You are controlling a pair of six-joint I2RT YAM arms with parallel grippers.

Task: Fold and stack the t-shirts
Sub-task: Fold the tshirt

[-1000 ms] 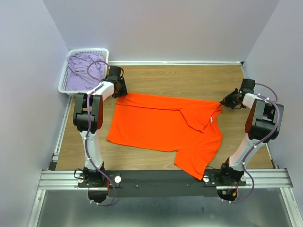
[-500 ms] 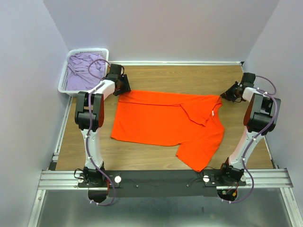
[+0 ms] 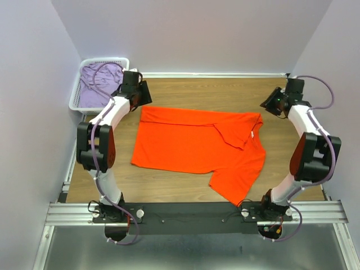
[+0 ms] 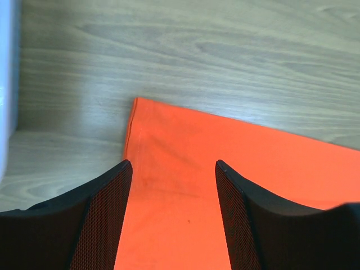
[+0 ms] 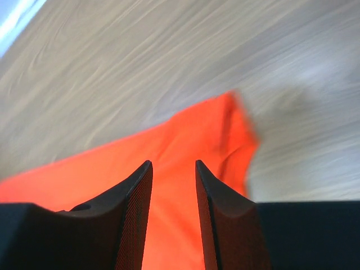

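The orange t-shirt (image 3: pixel 191 147) lies spread on the wooden table, with a fold of cloth (image 3: pixel 239 132) turned over near its right end. My left gripper (image 3: pixel 139 97) hovers just beyond the shirt's far left corner (image 4: pixel 136 107). Its jaws stand open (image 4: pixel 173 164), and flat orange cloth shows between them. My right gripper (image 3: pixel 271 103) hangs near the far right corner (image 5: pixel 233 121), jaws apart (image 5: pixel 172 163) above the cloth, holding nothing. The lilac t-shirt (image 3: pixel 94 84) is bunched in the basket.
The white lattice basket (image 3: pixel 107 60) stands at the table's back left corner, close to the left of my left gripper. Pale walls enclose the table on the left, back and right. Bare wood (image 3: pixel 208 93) runs between the shirt and the back wall.
Both grippers have opened and let go of the shirt's far corners, then lifted back away from them. The shirt shifted slightly toward the back before settling flat.
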